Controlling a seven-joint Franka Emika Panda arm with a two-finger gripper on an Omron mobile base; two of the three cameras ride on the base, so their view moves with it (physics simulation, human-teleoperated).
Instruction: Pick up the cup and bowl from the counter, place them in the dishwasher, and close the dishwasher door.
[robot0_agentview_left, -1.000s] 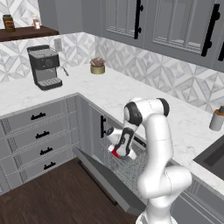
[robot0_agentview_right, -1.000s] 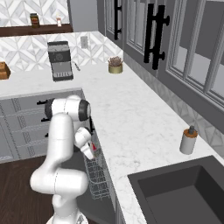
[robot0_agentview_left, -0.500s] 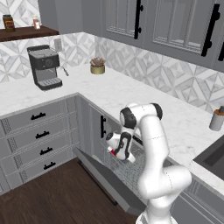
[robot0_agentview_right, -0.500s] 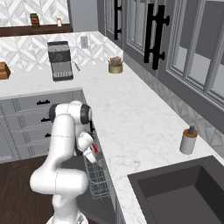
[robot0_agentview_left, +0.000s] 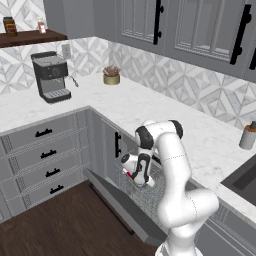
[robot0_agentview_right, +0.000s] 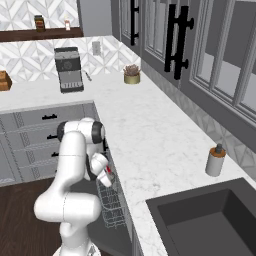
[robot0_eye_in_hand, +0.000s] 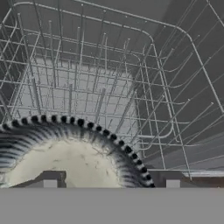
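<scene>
One cup (robot0_eye_in_hand: 74, 162) sits between the open tool (robot0_eye_in_hand: 111, 183) fingertips, over the rack (robot0_eye_in_hand: 175, 87).

Cup (robot0_eye_in_hand: 74, 157) seen from above, white inside, ridged rim, close under the camera, grey wire rack (robot0_eye_in_hand: 109, 74) beyond

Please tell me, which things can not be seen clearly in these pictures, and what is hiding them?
- Cup: left base view, a red sliver; the hand covers the rest.
- Gripper: hand view, fingertips cut by the bottom edge.
- Dishwasher rack: right base view, the counter hides its inner part.
- Bowl: cannot be made out.
</scene>
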